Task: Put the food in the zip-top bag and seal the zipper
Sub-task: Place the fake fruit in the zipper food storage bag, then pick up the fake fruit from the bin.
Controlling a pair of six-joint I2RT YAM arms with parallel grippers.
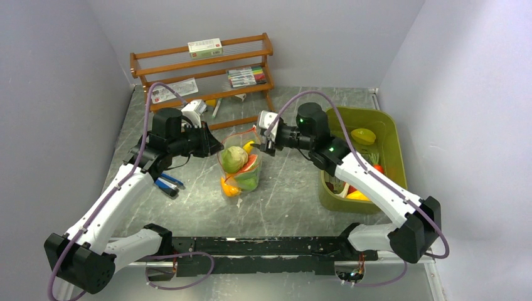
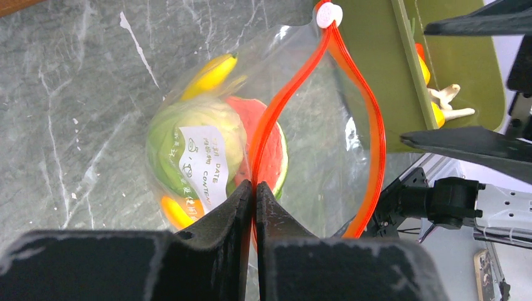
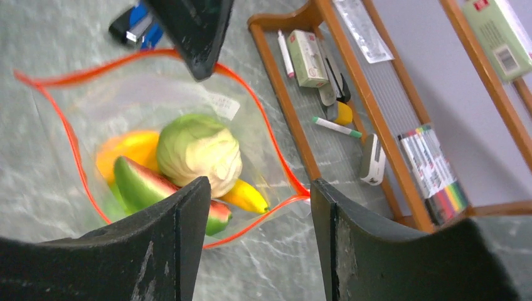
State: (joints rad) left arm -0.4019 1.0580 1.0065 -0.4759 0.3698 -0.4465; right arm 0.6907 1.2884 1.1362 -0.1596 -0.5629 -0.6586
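The clear zip-top bag (image 1: 239, 168) stands in the middle of the table with its mouth open. Inside are a green cabbage (image 3: 197, 150), a watermelon slice (image 3: 141, 185), a yellow banana (image 3: 248, 195) and an orange piece (image 3: 125, 150). The red-orange zipper (image 2: 285, 100) runs round the open mouth, and its white slider (image 2: 329, 15) is at the far end. My left gripper (image 2: 254, 188) is shut on the zipper strip at the bag's left end. My right gripper (image 3: 260, 188) is open, just off the bag's right end, with the zipper corner (image 3: 282, 162) just beyond its fingertips and untouched.
An olive-green bin (image 1: 392, 135) with more toy food stands at the right, close to my right arm. A wooden rack (image 1: 207, 69) with marker pens and a box is at the back. A blue-handled tool (image 1: 168, 184) lies left of the bag.
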